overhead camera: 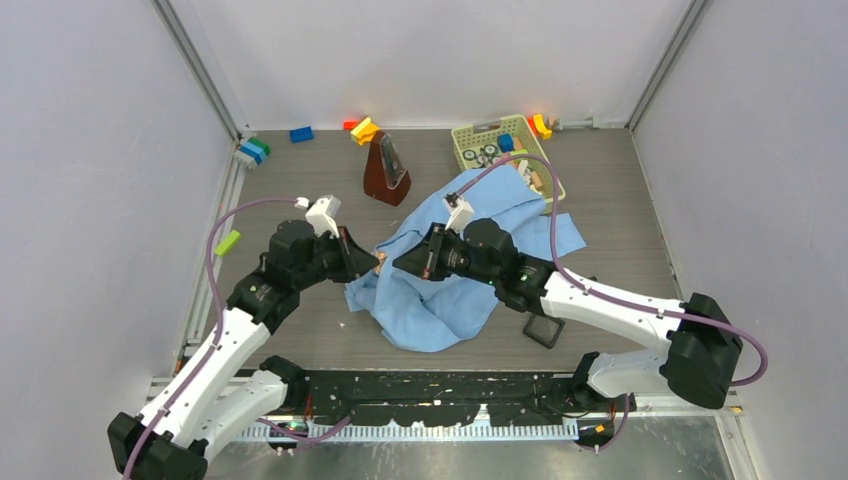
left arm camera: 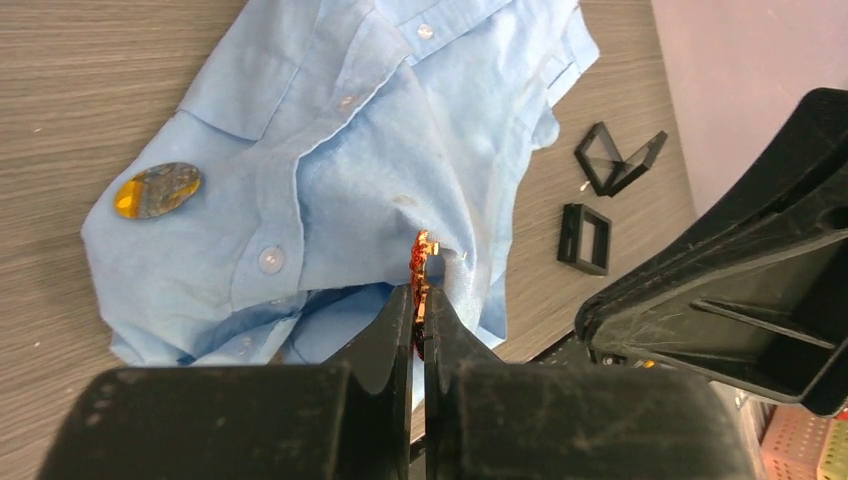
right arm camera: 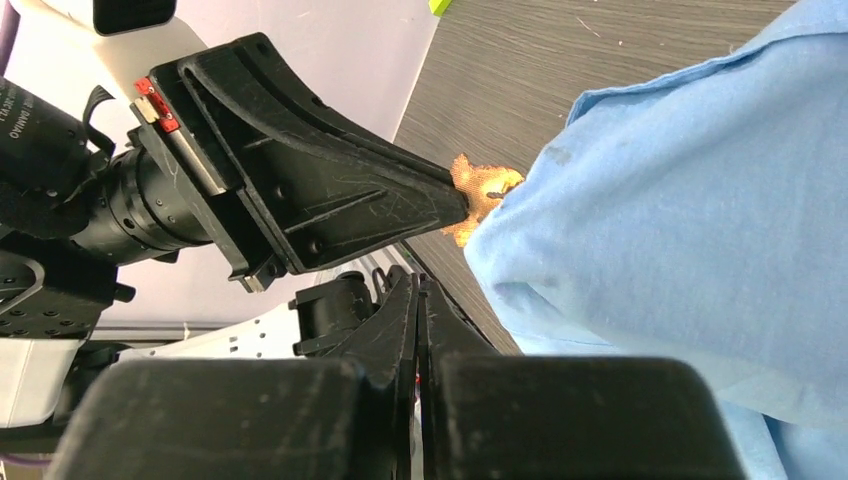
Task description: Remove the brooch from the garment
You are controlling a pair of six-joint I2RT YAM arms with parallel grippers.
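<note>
The garment [overhead camera: 455,270], a light-blue shirt, lies crumpled in the middle of the table. It also fills the left wrist view as the garment [left arm camera: 350,150] and the right of the right wrist view as the garment [right arm camera: 680,220]. A small orange-red brooch [left arm camera: 422,245] sits on a lifted fold of cloth, and my left gripper [left arm camera: 422,290] is shut on it. From the right wrist the brooch [right arm camera: 478,185] shows at the tip of the left gripper's fingers [right arm camera: 330,190]. My right gripper [right arm camera: 417,285] is shut just short of that fold, with nothing clearly in it. From above, the two grippers' tips nearly meet at the brooch [overhead camera: 381,262].
An oval gold-and-grey badge [left arm camera: 157,190] is pinned near the shirt's placket. Black square frames [left arm camera: 585,238] lie on the table beside the shirt. A brown metronome [overhead camera: 386,170], a green basket [overhead camera: 462,137] and coloured blocks [overhead camera: 363,129] stand at the back.
</note>
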